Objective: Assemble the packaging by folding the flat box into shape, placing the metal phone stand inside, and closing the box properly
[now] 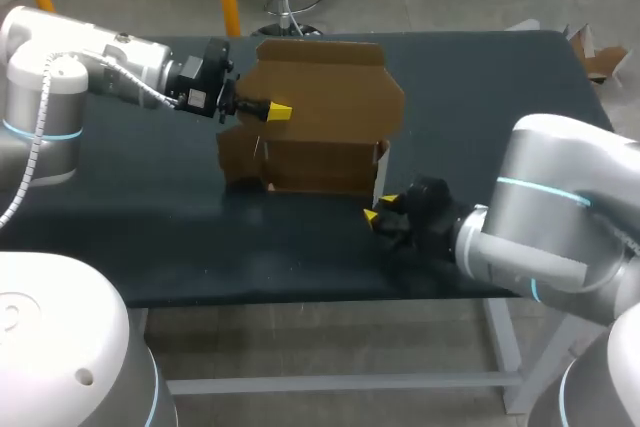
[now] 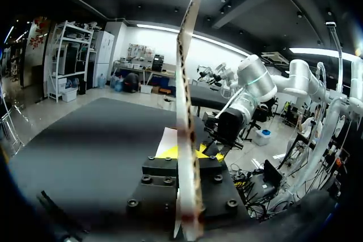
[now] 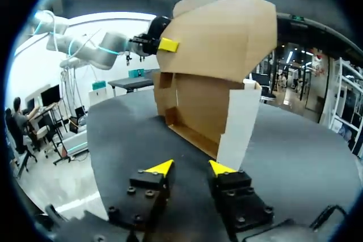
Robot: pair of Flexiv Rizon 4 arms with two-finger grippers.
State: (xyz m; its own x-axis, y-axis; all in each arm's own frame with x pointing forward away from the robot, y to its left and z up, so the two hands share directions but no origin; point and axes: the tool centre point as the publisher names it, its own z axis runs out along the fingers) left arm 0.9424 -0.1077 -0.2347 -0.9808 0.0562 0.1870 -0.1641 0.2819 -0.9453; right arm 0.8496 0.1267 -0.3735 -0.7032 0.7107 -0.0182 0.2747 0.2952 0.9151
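Dark table [image 1: 150, 207]: left claw [image 1: 280, 110] clamps box [image 1: 320, 97] flap, edge-on in wrist view; right claw [image 3: 191, 168] apart.

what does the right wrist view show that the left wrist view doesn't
Only the right wrist view: the box's broad brown faces, its hollow inside, and a white flap just ahead of the open, empty right claw.
Only the left wrist view: one cardboard panel seen edge-on, pinched in the left claw, so the rest of the box is hidden.
Both: the box and the dark table.
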